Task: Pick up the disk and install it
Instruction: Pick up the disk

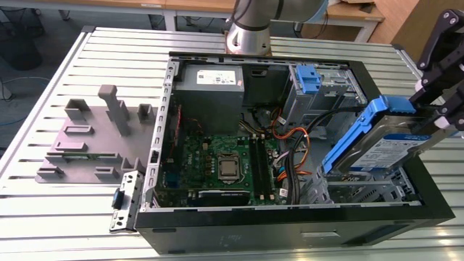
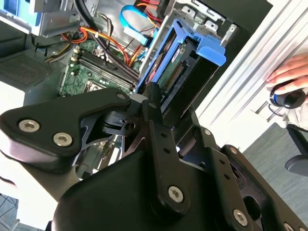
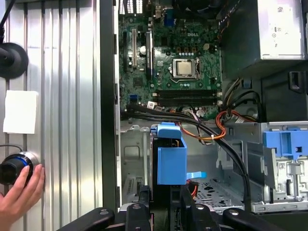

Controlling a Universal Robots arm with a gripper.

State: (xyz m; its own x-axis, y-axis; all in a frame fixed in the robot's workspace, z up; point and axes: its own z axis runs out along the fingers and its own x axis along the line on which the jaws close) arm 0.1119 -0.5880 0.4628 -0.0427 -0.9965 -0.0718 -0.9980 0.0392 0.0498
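Observation:
The disk (image 1: 384,144), a metal drive with a white-and-blue label and blue carrier rails, hangs tilted above the drive cage (image 1: 362,190) at the case's near corner on the exterior view's right. My black gripper (image 1: 435,122) is shut on its raised end. In the first wrist view the disk's blue carrier (image 3: 171,159) stands end-on between my fingers (image 3: 144,195), over the cage floor. The second wrist view shows the disk (image 2: 187,72) slanting away from my gripper (image 2: 161,108) toward the case, connector edge visible.
The open computer case (image 1: 290,215) holds a motherboard (image 1: 221,163), a grey power supply (image 1: 210,79), a blue bracket (image 1: 308,81) in the upper bay and loose cables (image 1: 297,141) beside the cage. A grey fixture (image 1: 94,136) lies outside the case. A person's hand (image 3: 19,192) rests by a round knob (image 3: 12,166).

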